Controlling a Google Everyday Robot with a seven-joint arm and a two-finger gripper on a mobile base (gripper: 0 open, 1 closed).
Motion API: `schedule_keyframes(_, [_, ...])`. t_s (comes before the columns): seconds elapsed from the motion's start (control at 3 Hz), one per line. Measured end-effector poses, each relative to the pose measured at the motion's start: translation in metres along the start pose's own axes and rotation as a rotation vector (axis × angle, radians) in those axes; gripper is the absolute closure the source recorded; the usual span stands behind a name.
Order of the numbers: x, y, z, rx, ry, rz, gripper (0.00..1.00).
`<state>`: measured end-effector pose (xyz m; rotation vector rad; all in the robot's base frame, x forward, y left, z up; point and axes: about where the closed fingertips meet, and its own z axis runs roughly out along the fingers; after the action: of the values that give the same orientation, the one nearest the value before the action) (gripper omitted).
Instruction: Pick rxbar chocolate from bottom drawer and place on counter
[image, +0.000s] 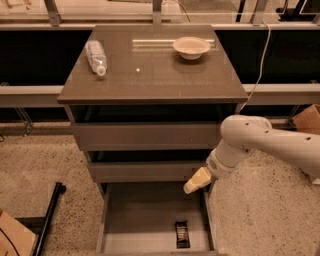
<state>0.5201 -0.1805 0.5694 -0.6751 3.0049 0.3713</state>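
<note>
The rxbar chocolate (182, 234) is a small black bar lying flat on the floor of the open bottom drawer (145, 220), near its front right. My gripper (196, 181) hangs from the white arm at the right, over the drawer's back right corner, above and slightly behind the bar, apart from it. The counter (155, 75) is the glossy grey-brown top of the cabinet.
A clear plastic bottle (96, 56) lies on the counter's left side and a pale bowl (191, 47) stands at its back right. Two shallower drawers (145, 136) sit above the open one. A black bar (47, 220) lies on the speckled floor at left.
</note>
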Motion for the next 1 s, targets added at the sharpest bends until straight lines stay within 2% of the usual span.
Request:
schedule_keyframes(0.33, [0.0, -0.008, 0.037, -0.053, 0.051, 0.059, 0.0])
schedule_keyframes(0.67, [0.003, -0.01, 0.044, -0.06, 0.065, 0.063, 0.0])
schedule_keyframes(1.0, [0.002, -0.006, 0.06, -0.118, 0.068, 0.067, 0.0])
